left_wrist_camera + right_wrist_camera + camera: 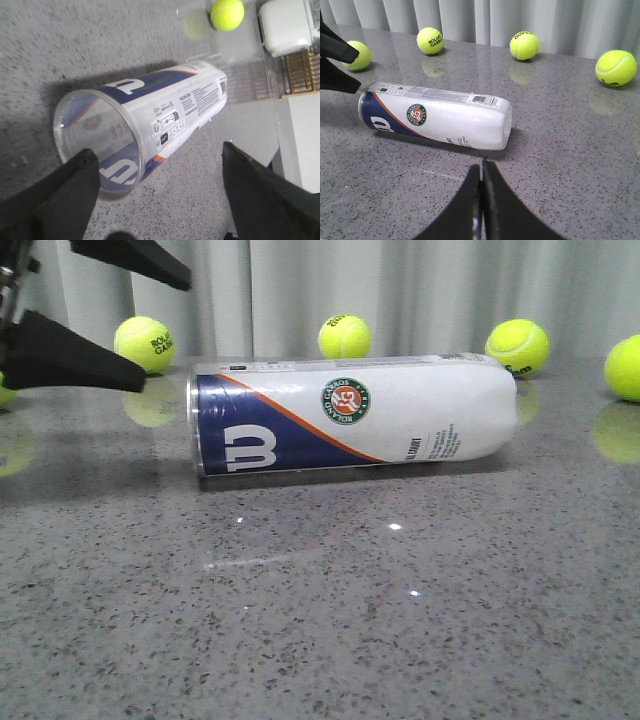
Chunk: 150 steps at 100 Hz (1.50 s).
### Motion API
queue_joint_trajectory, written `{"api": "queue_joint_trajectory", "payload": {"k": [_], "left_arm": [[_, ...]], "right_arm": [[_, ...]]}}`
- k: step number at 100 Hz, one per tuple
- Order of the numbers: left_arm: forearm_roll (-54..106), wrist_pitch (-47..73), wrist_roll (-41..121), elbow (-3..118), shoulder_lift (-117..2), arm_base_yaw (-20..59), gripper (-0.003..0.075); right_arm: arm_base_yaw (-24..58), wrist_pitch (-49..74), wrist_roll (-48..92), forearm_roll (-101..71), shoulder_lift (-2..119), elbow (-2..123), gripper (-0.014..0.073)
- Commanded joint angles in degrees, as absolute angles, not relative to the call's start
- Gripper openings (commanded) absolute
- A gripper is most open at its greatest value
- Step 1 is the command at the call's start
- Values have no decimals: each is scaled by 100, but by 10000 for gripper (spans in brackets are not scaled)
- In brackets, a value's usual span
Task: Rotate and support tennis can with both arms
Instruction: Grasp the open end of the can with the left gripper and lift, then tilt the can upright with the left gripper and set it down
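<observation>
The tennis can (350, 415) lies on its side on the grey speckled table, metal rim end to the left, navy panel with W logo and round badge facing the front. My left gripper (150, 330) is open and empty at the upper left, just beyond the can's rim end. In the left wrist view its two black fingers (60, 200) stand wide apart near the can's clear open end (95, 140). My right gripper (481, 167) is shut and empty, its tips well away from the can, high over the near side of the table. It is out of the front view.
Several yellow-green tennis balls (344, 336) lie along the back of the table by a grey curtain, another at the right edge (625, 367). In the left wrist view a ball (227, 14) lies past the can, and a white box (287, 25) stands off the table's edge.
</observation>
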State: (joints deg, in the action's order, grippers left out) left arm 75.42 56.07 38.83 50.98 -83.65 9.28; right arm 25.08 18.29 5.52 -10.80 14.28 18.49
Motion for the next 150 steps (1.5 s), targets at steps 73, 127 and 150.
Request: {"api": "queue_joint_trajectory", "payload": {"k": [73, 127, 150], "left_arm": [[10226, 6994, 4983, 5395, -9426, 1629, 183], [10537, 7304, 5429, 5404, -9150, 1629, -19], [9325, 6307, 5181, 5780, -8205, 1642, -19]], "right_arm": [[2474, 1389, 591, -1078, 1483, 1998, -59], [2474, 1389, 591, -1078, 1483, 1998, -59], [2474, 1389, 591, -1078, 1483, 1998, -59]]}}
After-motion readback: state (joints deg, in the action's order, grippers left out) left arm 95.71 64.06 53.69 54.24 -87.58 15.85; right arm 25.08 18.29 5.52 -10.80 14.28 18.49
